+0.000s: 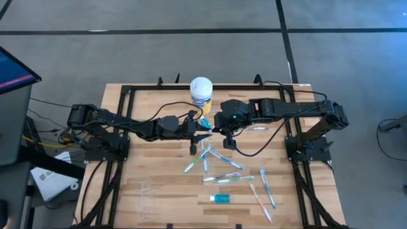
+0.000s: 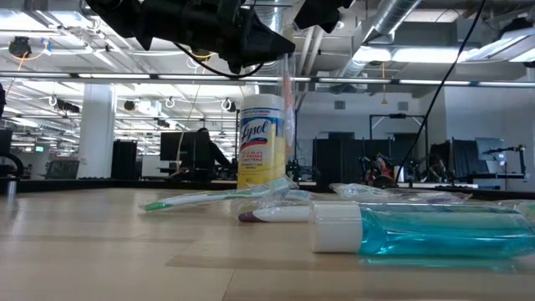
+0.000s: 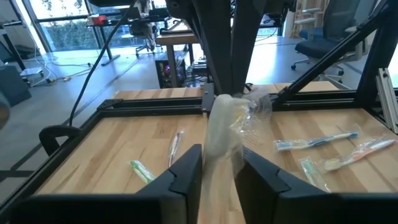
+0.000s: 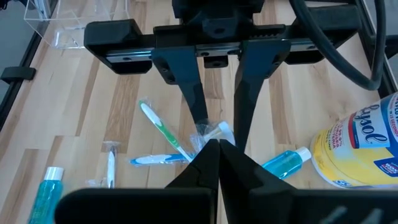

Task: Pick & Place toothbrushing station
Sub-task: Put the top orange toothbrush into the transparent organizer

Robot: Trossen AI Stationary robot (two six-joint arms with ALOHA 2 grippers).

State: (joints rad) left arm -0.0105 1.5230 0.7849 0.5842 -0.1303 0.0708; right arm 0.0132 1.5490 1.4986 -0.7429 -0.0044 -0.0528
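Over the table's middle, a toothbrush in a clear wrapper (image 3: 221, 134) hangs upright between my two grippers. My right gripper (image 4: 213, 148) is shut on its upper end. My left gripper (image 3: 222, 155) reaches in almost level from the table's left and is closing around it lower down. In the low view the toothbrush (image 2: 287, 109) hangs in front of a canister. Several more wrapped toothbrushes (image 1: 226, 179) lie flat on the table nearer the front. One teal toothpaste tube (image 1: 221, 198) lies near the front edge. Another teal tube (image 4: 283, 163) lies under the grippers. My left gripper has the wrapped toothbrush between its two fingers, which meet the wrapper's sides (image 3: 214, 163) below its upper end. The fingers come nearly level from the table's left and lie across the upright toothbrush. My right gripper pinches the wrapper's upper end (image 4: 216, 132) between its fingertips, slanting down from the table's right. The toothbrush hangs below, clear of the table.
A white and yellow Lysol canister (image 1: 201, 94) stands just beyond the grippers toward the far edge. A clear plastic holder (image 1: 146, 187) lies at the front left. Black frame rails (image 1: 124, 121) run along both table sides.
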